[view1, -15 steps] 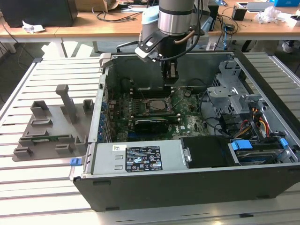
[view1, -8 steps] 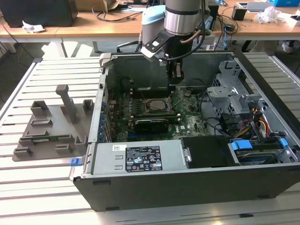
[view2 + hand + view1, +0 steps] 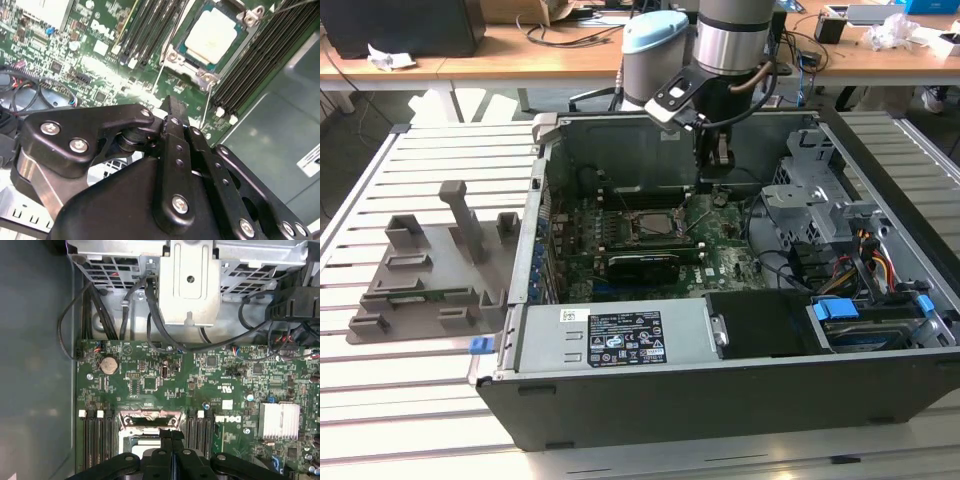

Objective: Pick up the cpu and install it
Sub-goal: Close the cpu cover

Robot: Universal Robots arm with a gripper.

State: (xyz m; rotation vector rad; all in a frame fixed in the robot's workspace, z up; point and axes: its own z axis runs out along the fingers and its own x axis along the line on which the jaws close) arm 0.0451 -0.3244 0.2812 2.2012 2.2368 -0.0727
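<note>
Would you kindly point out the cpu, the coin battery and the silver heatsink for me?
cpu [image 3: 212, 34]: second wrist view, middle of its pale metal top.
coin battery [image 3: 108, 365]: first wrist view, centre of its round face.
silver heatsink [image 3: 279, 421]: first wrist view, middle of its finned top.

Black printed sticker [image 3: 625, 340] on power supply [image 3: 692, 335], white logo lettering [image 3: 227, 419] on motherboard [image 3: 125, 390]

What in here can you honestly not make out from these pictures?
1. The cpu: in the first wrist view, the gripper covers most of it.
2. Whether the cpu lies fully flat in its socket: the second wrist view's slanted angle does not settle it.
3. The motherboard: its parts are too small in the exterior view, and the arm hides some.
</note>
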